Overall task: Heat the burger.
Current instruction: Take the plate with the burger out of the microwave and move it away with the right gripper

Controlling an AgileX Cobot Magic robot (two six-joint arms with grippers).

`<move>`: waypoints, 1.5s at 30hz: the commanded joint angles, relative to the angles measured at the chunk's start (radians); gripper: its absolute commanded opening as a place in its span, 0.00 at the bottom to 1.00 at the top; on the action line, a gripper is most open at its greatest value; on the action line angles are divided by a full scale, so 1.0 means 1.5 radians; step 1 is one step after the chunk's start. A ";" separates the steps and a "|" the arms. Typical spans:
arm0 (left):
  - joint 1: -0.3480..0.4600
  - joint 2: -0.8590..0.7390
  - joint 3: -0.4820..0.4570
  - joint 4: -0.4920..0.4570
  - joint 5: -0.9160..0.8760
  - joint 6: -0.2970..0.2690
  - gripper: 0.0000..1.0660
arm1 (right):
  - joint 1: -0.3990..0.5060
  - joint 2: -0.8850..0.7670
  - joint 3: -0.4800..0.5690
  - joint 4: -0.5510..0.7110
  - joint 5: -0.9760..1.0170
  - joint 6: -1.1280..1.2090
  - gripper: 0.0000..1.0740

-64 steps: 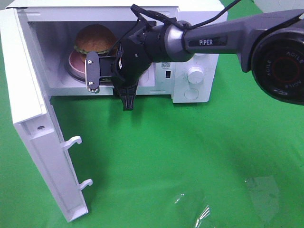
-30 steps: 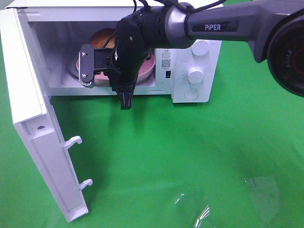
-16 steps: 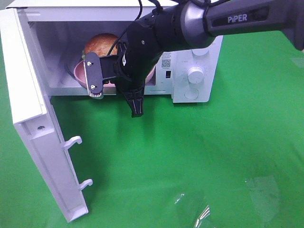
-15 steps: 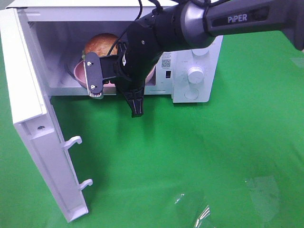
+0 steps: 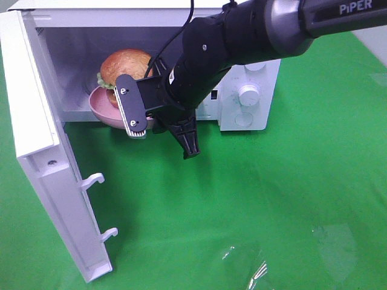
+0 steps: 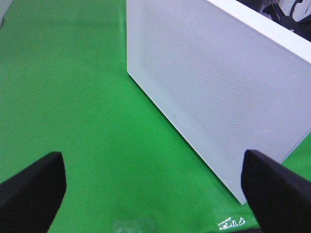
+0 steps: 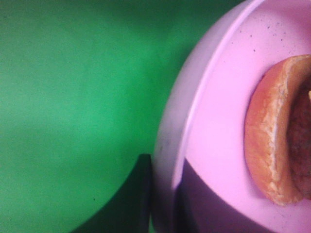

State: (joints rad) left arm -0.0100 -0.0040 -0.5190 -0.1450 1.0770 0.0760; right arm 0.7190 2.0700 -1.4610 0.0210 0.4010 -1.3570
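The burger (image 5: pixel 124 63), with its golden bun and green lettuce edge, sits on a pink plate (image 5: pixel 100 103) at the mouth of the open microwave (image 5: pixel 248 36). The plate's front edge overlaps the cavity's sill, and I cannot tell whether it rests there. My right gripper (image 5: pixel 138 121) is shut on the plate's near rim. In the right wrist view the rim (image 7: pixel 167 160) runs between the dark fingers (image 7: pixel 133 204), with the burger (image 7: pixel 277 145) lying beyond. My left gripper (image 6: pixel 155 189) is open over the green cloth, holding nothing.
The microwave's door (image 5: pixel 42 157) stands swung open at the left, latch hooks (image 5: pixel 94 179) pointing into the free space. Its outer face (image 6: pixel 214 87) fills part of the left wrist view. Knobs (image 5: pixel 248 93) are on the right panel. Green cloth (image 5: pixel 272 199) covers the table.
My right arm has swung its wrist and carried the plate with the burger from deeper right in the cavity to the left and forward, down to the front sill. The left gripper is unchanged.
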 commanded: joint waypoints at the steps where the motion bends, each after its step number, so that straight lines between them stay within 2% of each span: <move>1: 0.001 -0.011 0.002 -0.005 -0.005 -0.003 0.84 | -0.005 -0.034 0.007 0.014 -0.047 -0.032 0.00; 7: 0.001 -0.011 0.002 -0.005 -0.005 -0.003 0.84 | -0.005 -0.075 0.055 0.058 -0.079 -0.081 0.00; 18: 0.001 -0.011 0.002 -0.005 -0.005 -0.003 0.84 | -0.005 -0.145 0.154 0.058 -0.142 -0.097 0.00; 22: 0.001 -0.011 0.002 -0.005 -0.005 -0.003 0.84 | -0.005 -0.199 0.231 0.058 -0.181 -0.097 0.00; 25: 0.001 -0.011 0.002 -0.005 -0.005 -0.003 0.84 | -0.005 -0.209 0.241 0.058 -0.188 -0.097 0.00; 27: 0.001 -0.011 0.002 -0.005 -0.005 -0.003 0.84 | -0.003 -0.247 0.295 0.058 -0.218 -0.097 0.00; 32: 0.001 -0.011 0.002 -0.005 -0.005 -0.003 0.84 | -0.003 -0.278 0.330 0.058 -0.229 -0.097 0.00; 36: 0.001 -0.011 0.002 -0.005 -0.005 -0.003 0.84 | -0.003 -0.342 0.399 0.058 -0.229 -0.097 0.00; 39: 0.001 -0.011 0.002 -0.005 -0.005 -0.003 0.84 | -0.003 -0.353 0.411 0.058 -0.229 -0.097 0.00; 41: 0.001 -0.011 0.002 -0.005 -0.005 -0.003 0.84 | -0.003 -0.396 0.451 0.058 -0.229 -0.095 0.00; 45: 0.001 -0.011 0.002 -0.005 -0.005 -0.003 0.84 | -0.003 -0.437 0.489 0.058 -0.228 -0.090 0.00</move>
State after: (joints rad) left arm -0.0100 -0.0040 -0.5190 -0.1450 1.0770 0.0760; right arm 0.7180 1.4710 -0.7510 0.1040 0.1300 -1.4920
